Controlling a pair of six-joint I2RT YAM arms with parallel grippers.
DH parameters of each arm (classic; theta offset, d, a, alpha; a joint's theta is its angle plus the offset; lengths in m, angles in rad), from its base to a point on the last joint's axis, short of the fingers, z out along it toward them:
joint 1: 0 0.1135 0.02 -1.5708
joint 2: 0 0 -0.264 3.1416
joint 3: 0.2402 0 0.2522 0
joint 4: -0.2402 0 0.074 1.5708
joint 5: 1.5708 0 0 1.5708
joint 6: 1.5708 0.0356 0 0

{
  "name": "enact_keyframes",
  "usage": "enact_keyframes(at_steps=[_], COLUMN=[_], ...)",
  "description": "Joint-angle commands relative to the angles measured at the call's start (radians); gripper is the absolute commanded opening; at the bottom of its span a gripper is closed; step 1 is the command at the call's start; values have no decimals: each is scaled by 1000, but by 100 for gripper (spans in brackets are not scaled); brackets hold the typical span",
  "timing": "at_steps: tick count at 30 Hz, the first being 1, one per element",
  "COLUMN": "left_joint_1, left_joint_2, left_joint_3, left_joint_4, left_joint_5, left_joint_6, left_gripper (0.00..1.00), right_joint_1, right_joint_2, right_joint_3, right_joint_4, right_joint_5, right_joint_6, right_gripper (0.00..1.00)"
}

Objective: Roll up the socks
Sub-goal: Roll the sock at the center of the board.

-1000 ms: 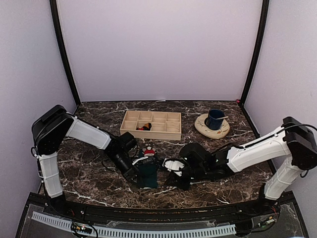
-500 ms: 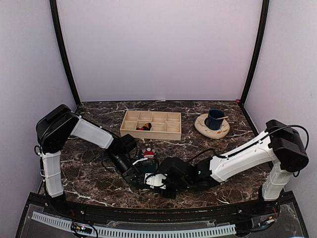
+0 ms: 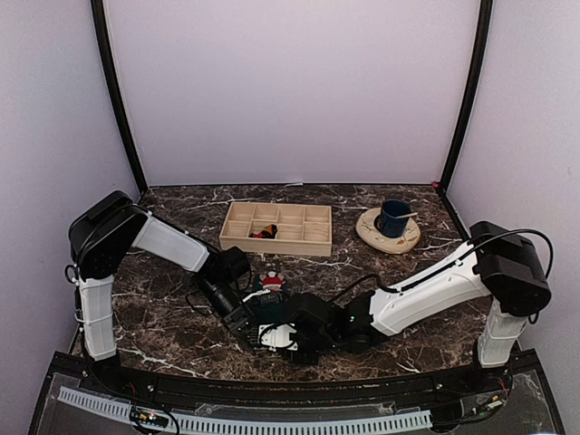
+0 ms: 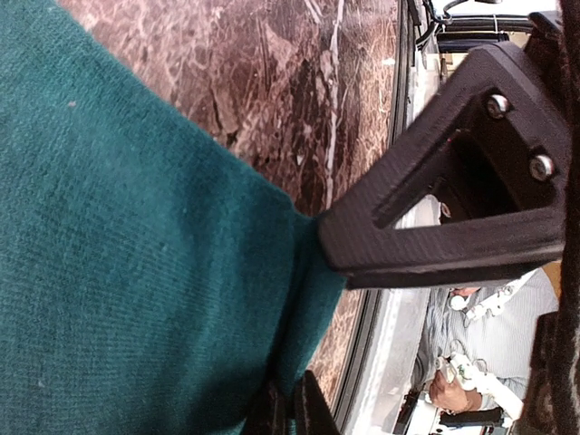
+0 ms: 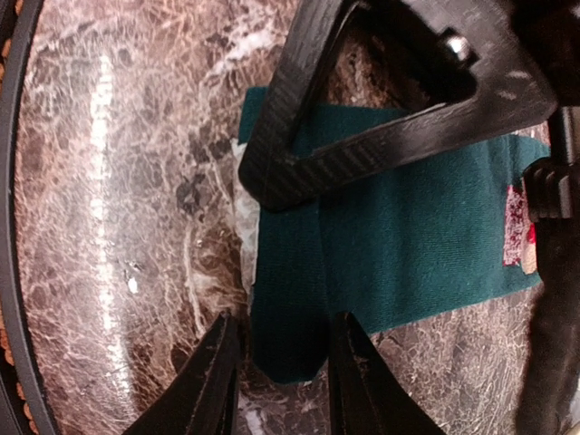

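The dark teal-green sock [image 3: 270, 309] lies flat at the near middle of the table, its red-and-white Santa figure [image 3: 272, 278] at the far end. It fills about the left half of the left wrist view [image 4: 136, 272]. My left gripper [image 3: 246, 322] is shut on the sock's edge, its fingertips [image 4: 308, 412] pinched together on the fabric. My right gripper [image 3: 276, 337] is open in the right wrist view [image 5: 283, 381]. Its two fingers stand either side of the sock's near folded end [image 5: 290, 335]. The black sock with orange-red diamonds [image 3: 265, 233] lies in the wooden tray.
A wooden compartment tray [image 3: 276, 246] stands at the back middle. A blue cup [image 3: 394, 217] with a spoon sits on a cream saucer [image 3: 388, 239] at the back right. The table's near edge rail is close behind both grippers.
My right arm has swung left across the table, and its gripper now straddles the teal sock's near end. My left gripper has stayed on the sock.
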Motion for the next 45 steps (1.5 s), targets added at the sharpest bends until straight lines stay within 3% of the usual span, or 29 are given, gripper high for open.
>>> enact_keyframes(at_steps=[1,8,14,21,28,45], left_joint_1=[5,4,5,5,18,56], left_joint_2=[9,18,19,6,-77,-287], left_joint_3=[14,16,16,13,-37,-126], left_joint_4=[-37,-45,-52,-35,44,199], left_joint_5=[8,11,15,-13,-72,-207], left_joint_6=[27,33,37,8,-72,-191], left_gripper=[2,2,2,7,24,29], right_joint_1=[7,6,-12,-41,-68,-140], right_joint_2=[25,54,79,79,55,23], right_joint_3=[28,32,50,39,14,13], right_joint_4=[-7,-12,-55,-90,-94,-117], right_joint_5=[11,9,-29,-69,-110,-282], right_joint_6=[-20,-31,-16,30,71,142], right_gripper=[31,28,10,3,0,0])
